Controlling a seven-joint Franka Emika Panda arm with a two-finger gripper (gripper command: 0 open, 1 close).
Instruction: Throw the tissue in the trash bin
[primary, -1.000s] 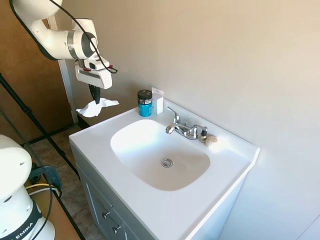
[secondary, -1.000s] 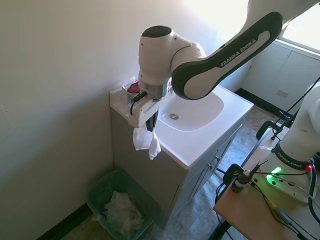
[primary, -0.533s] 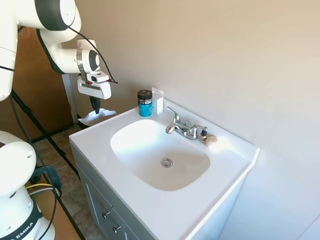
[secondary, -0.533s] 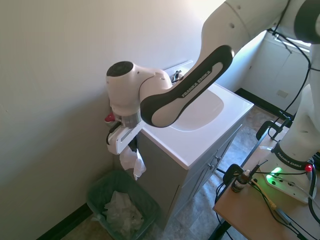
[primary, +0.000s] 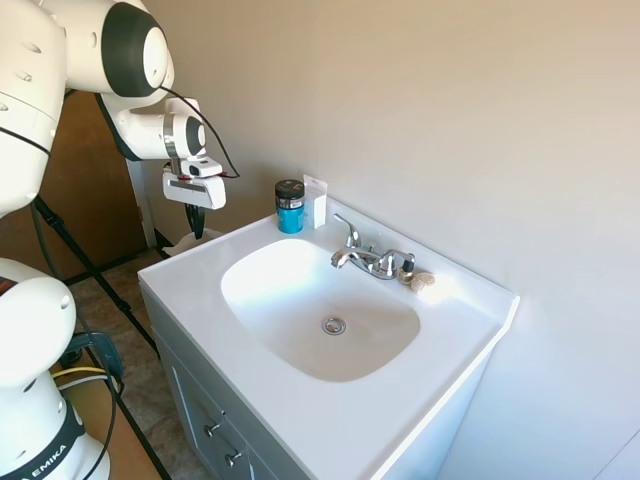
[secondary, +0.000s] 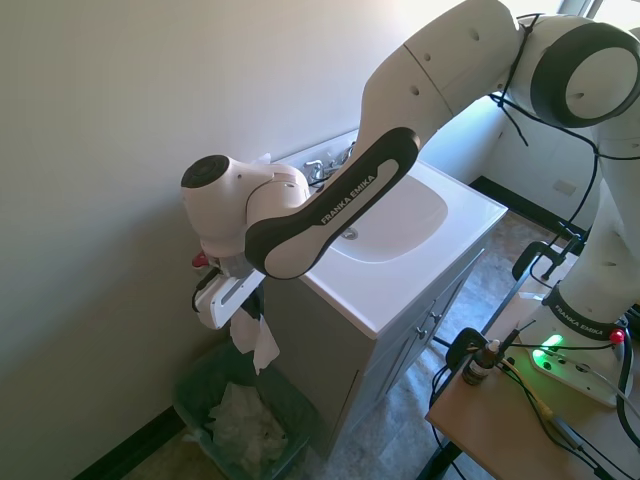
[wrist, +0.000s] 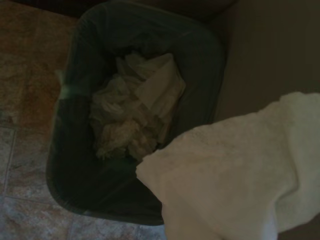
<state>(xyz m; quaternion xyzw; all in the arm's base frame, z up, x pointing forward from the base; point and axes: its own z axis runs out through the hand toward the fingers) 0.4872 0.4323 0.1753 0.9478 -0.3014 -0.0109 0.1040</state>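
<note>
White tissue hung pinched in the closed gripper, just beside the vanity's end, directly above the trash bin holding crumpled paper.

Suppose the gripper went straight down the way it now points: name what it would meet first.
Probably the crumpled paper already lying in the trash bin. The gripper, shut on the tissue, points down over the open bin, though exact alignment is hard to judge.
</note>
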